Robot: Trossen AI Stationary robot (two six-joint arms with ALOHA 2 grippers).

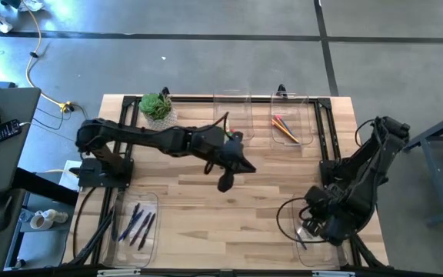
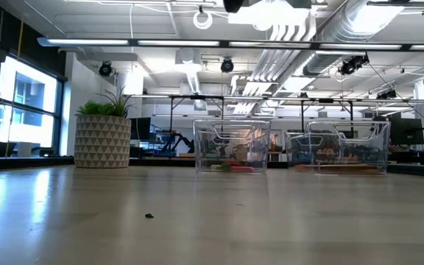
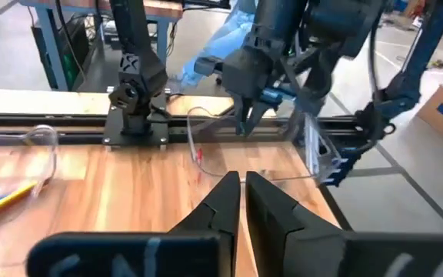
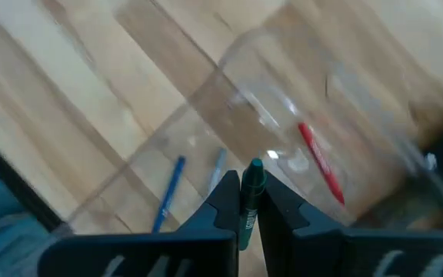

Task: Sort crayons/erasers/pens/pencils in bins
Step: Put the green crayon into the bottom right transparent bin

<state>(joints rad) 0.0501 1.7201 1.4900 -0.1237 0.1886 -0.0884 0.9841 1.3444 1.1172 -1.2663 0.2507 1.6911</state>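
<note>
My right gripper (image 4: pixel 251 183) hangs over the near-right bin (image 1: pixel 318 246), shut on a green crayon (image 4: pixel 253 169). In that bin lie two blue crayons (image 4: pixel 168 194) and a red one (image 4: pixel 320 165). My left gripper (image 3: pixel 242 188) is up over the middle of the table (image 1: pixel 229 173), shut, with nothing between its fingers. The far-right bin (image 1: pixel 302 138) holds pencils (image 1: pixel 285 127). The far-middle bin (image 2: pixel 232 147) holds erasers (image 2: pixel 230 167). Dark pens (image 1: pixel 137 223) lie in the near-left bin (image 1: pixel 154 201). My right gripper pinches the green crayon's shaft (image 4: pixel 250 206) between its two fingers, the crayon lying along them. Its pointed end sticks out past the fingertips (image 4: pixel 225 188). The fingers point steeply down from above, and the crayon is lifted clear over the bin.
A potted plant (image 1: pixel 157 106) stands at the far left of the table. A black rail frame (image 1: pixel 325 131) runs along the table's edges. Bare wood lies between the bins (image 1: pixel 229 215).
</note>
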